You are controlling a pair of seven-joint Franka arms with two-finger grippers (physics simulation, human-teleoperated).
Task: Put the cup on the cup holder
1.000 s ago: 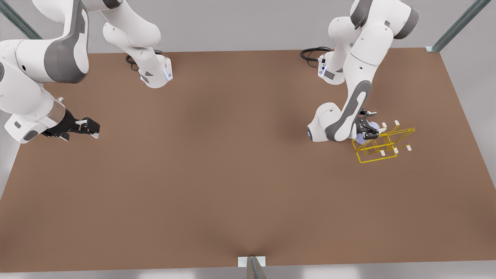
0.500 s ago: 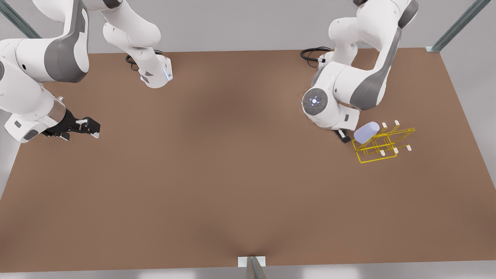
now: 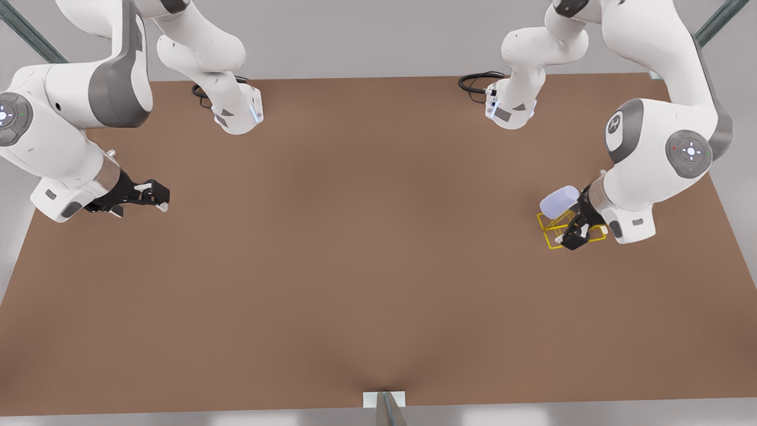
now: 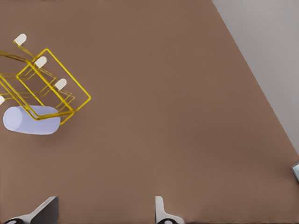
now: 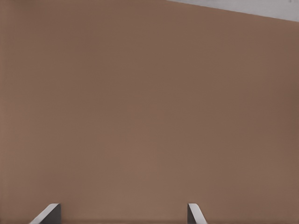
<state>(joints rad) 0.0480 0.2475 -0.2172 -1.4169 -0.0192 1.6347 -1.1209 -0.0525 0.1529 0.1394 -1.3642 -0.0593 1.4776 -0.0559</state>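
The pale lavender cup point(image 3: 559, 201) lies slanted on the end of the yellow wire cup holder point(image 3: 550, 229) at the front view's right. In the left wrist view the cup point(image 4: 32, 120) rests on its side against the cup holder point(image 4: 51, 79), with yellow wires crossing it. My left gripper point(image 3: 576, 232) hangs over the holder beside the cup, apart from it and open; its fingertips point(image 4: 161, 210) hold nothing. My right gripper point(image 3: 155, 198) waits open above the table at the front view's left, its fingertips point(image 5: 196, 212) over bare brown surface.
The brown table point(image 3: 366, 248) stretches between the two arms. The arm bases point(image 3: 236, 115) point(image 3: 508, 109) stand at its far edge with black cables. A metal post point(image 3: 387, 408) sits at the near edge. My left arm's wrist covers most of the holder.
My left gripper let go of the cup, which stays slanted on the holder. That arm swung from the cup's left to the holder's right. The right arm shifted slightly rightward.
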